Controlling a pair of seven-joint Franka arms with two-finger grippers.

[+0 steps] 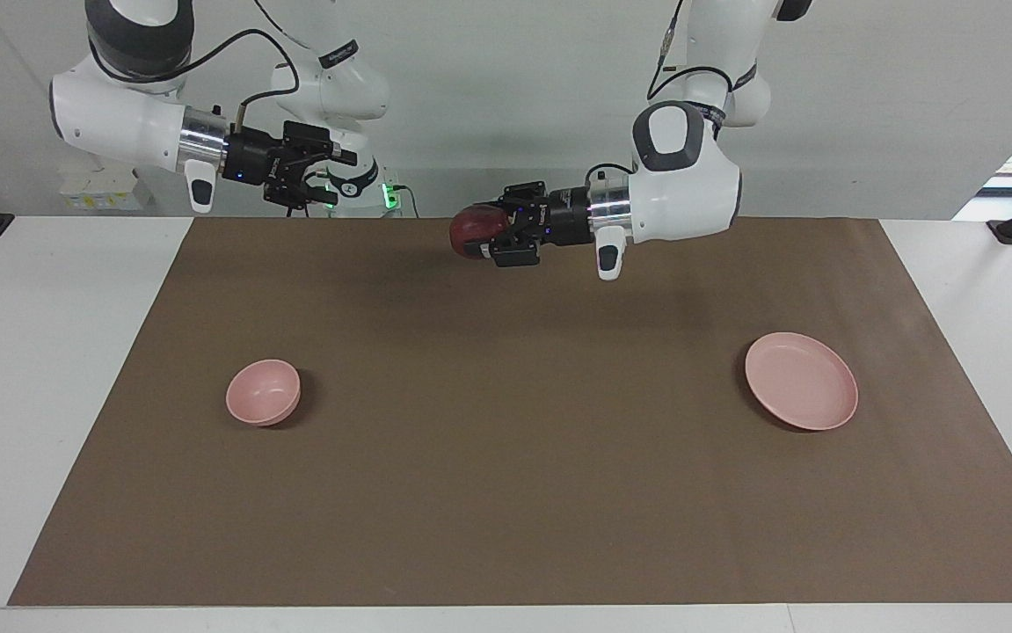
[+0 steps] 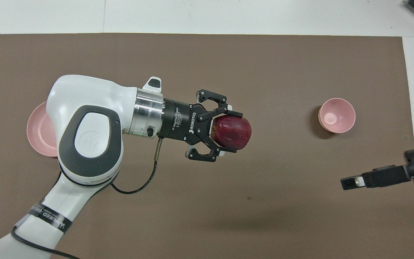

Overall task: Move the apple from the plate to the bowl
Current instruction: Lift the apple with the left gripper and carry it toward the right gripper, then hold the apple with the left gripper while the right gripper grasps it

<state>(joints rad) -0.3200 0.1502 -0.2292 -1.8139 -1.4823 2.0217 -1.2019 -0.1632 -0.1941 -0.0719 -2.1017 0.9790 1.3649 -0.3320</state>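
The left gripper [image 1: 495, 242] is clamped on the apple [image 1: 473, 234], carried high over the mat's [image 1: 506, 492] middle. The right gripper [image 1: 308, 169], jaws apart, moves in raised from its own end. Keep the apple level and centre it over the bowl [image 1: 263, 392] before lowering; its round, glossy skin may slip. The bowl is small and deep; the plate [image 1: 801, 381] is flat, smooth and bare.

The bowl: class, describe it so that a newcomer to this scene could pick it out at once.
Start from the brown mat covering the table and go to the right arm's end. The bowl sits there alone, empty. It is small, deep and pale pink, unlike the wider, flat plate at the left arm's end.
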